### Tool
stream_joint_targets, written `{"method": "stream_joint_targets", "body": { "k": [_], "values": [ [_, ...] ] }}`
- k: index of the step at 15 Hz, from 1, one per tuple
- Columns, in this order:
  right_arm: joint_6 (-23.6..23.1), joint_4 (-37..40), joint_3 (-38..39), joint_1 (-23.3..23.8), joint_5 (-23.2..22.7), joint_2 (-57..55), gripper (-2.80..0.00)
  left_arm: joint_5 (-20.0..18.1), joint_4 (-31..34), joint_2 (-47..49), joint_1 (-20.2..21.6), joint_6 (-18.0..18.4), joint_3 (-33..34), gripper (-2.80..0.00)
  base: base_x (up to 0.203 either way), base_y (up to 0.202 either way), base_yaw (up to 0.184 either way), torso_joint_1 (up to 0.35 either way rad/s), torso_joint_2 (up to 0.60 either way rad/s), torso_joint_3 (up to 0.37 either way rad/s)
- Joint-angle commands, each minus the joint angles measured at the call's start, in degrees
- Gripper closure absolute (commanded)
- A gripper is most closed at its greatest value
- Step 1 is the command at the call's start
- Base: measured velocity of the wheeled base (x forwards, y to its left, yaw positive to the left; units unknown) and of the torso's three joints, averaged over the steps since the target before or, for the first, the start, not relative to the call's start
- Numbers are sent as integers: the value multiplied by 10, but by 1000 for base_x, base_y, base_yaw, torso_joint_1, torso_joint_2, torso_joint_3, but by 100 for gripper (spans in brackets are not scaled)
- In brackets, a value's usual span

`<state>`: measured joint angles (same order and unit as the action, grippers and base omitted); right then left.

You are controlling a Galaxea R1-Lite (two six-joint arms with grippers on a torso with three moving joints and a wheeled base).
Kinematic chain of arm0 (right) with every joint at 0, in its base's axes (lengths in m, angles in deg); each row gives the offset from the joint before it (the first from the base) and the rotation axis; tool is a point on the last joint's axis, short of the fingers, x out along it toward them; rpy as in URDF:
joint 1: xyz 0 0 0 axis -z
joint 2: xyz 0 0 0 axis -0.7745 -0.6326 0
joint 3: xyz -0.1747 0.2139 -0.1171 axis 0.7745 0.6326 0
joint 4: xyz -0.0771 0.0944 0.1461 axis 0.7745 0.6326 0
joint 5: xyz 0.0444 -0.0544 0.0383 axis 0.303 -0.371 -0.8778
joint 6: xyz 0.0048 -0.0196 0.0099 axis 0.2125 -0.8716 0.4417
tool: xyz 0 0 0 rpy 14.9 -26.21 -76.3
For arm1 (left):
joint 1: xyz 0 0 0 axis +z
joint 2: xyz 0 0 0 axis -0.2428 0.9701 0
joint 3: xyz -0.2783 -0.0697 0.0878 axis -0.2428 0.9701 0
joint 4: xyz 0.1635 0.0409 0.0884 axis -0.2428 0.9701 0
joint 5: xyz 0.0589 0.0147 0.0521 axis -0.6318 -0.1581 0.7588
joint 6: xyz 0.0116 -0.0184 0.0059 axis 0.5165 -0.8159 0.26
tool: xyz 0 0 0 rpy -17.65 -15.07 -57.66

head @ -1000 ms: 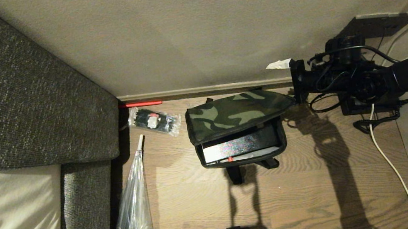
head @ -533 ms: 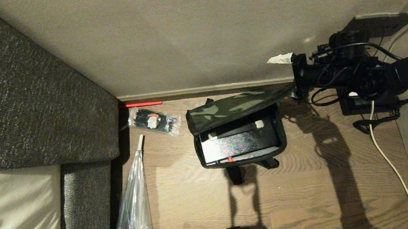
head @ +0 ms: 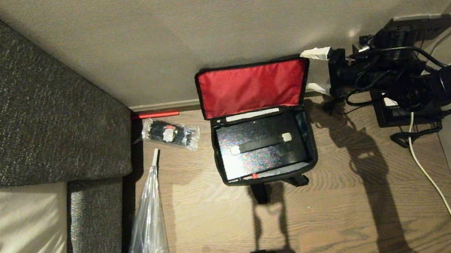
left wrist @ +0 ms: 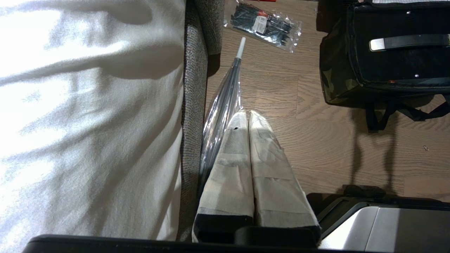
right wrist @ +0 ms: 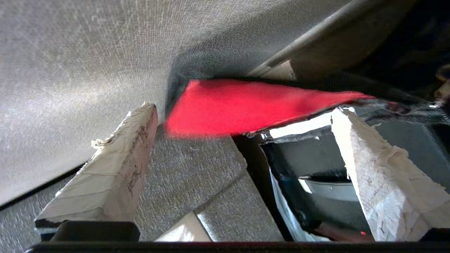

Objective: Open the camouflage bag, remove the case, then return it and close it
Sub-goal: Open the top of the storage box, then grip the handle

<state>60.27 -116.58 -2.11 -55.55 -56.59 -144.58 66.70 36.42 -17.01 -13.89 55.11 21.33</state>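
The camouflage bag (head: 267, 177) stands open on the wood floor by the wall. Its lid (head: 253, 86) is upright against the wall with the red lining showing. The black case (head: 261, 156) lies inside, with its handle (head: 260, 143) on top. My right gripper (head: 316, 70) is open at the lid's right edge, one taped finger high and one low; contact cannot be told. In the right wrist view the right gripper (right wrist: 242, 116) frames the red lid (right wrist: 253, 105) and the case (right wrist: 316, 154). My left gripper (left wrist: 248, 114) is shut and parked above the floor, left of the bag (left wrist: 332, 80).
A clear packet of black ties (head: 170, 134) lies left of the bag. A plastic-wrapped umbrella (head: 148, 230) lies along the grey sofa (head: 25, 108). A black phone (head: 405, 115) and a white cable (head: 430, 178) are on the right. The wall is close behind the bag.
The lid swung up from lying half over the bag to standing against the wall, uncovering the case. My right gripper rose a little toward the wall and stayed open.
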Motion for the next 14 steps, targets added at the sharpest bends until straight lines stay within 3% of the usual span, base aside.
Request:
{"method": "stream_joint_targets", "body": {
  "k": [1, 4, 6, 12, 14],
  "values": [
    [5, -17, 3, 0, 0, 1, -280, 0, 0, 1, 0, 0, 0, 0, 0, 0, 0, 0, 0, 0],
    [4, -46, 22, 1, -4, 12, -280, 0, 0, 0, 0, 0, 0, 0, 0, 0, 0, 0, 0, 0],
    [-8, -50, 75, 2, -24, 32, -280, 0, 0, 0, 0, 0, 0, 0, 0, 0, 0, 0, 0, 0],
    [-81, 8, 238, 3, -49, 163, -280, 0, 0, 0, 0, 0, 1, 0, 0, 0, 0, 0, 0, 0],
    [-126, 50, 307, 2, -49, 226, -280, 0, 0, 0, 0, 0, 1, 0, 0, 0, 0, 0, 0, 0]
  ]
}}
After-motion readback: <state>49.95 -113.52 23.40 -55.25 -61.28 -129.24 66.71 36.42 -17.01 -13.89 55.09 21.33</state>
